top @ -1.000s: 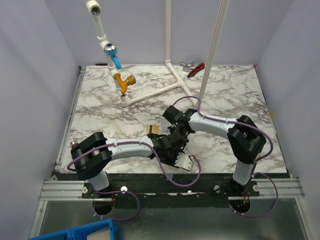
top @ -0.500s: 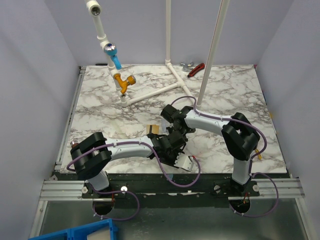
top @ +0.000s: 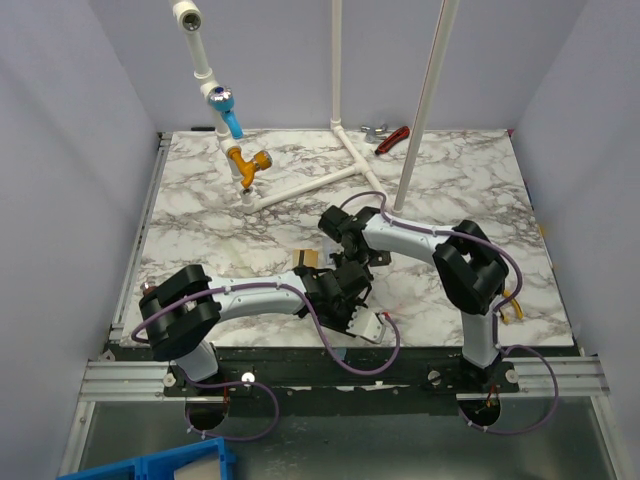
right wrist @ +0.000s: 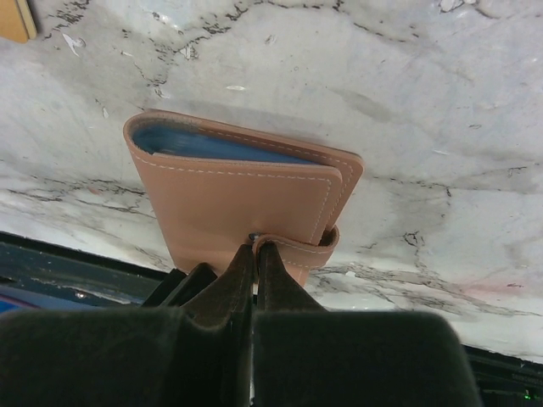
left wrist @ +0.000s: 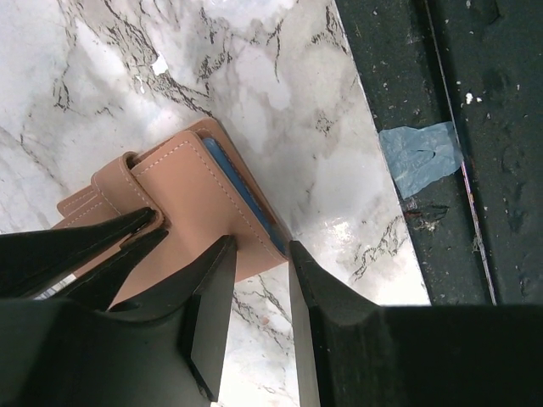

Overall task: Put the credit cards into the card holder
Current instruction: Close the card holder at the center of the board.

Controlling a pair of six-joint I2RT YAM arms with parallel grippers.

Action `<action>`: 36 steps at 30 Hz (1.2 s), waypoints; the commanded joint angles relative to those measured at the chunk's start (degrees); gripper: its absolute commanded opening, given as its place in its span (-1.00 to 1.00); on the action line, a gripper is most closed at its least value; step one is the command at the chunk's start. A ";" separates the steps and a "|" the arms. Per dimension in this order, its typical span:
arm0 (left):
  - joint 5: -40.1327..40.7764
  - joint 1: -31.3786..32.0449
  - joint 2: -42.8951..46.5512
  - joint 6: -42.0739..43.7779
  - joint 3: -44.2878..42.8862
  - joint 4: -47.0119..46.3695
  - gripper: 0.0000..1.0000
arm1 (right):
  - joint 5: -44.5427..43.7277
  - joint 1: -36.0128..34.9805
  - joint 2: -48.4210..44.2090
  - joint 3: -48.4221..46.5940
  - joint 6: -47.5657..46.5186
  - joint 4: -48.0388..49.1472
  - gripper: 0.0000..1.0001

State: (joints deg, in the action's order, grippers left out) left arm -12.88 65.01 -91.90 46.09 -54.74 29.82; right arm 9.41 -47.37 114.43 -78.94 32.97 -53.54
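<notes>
Marble table (top: 470, 190): holder (right wrist: 246, 195) flat, close to near edge, blue card (right wrist: 195, 142) tucked inside. My right gripper (right wrist: 254, 250): fingers together, tips at its strap. My left gripper (left wrist: 259, 254): fingers apart over its corner. One gold card (right wrist: 13, 19) far-left of it, apart. Pipes and a red-handled tool far back, yellow-orange items at right.

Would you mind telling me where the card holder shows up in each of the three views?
Left wrist: card holder left of centre, on the marble table.
Right wrist: centre, with a blue card edge showing in its upper fold.
Top external: not visible, hidden beneath the arms where they meet, bottom centre.
Shared landmark: the black strip along the table's near edge, close to the holder.
</notes>
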 commanded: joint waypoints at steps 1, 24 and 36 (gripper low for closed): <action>-0.53 0.33 2.35 1.28 -1.08 2.23 -0.35 | -1.01 -0.80 12.38 4.70 -0.74 12.82 -0.99; 4.60 -1.49 15.39 -0.73 -5.72 15.16 -0.23 | -1.65 1.77 11.52 10.12 0.57 16.60 -0.31; -2.31 -13.63 18.52 -6.46 -10.27 19.94 -0.18 | -2.70 1.86 1.32 6.17 -0.34 11.73 -0.07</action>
State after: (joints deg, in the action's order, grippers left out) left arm -10.76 55.96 -76.23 42.59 -61.82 46.57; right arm 19.25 -44.62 111.50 -75.26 35.42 -47.27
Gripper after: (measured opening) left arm 0.397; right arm 0.457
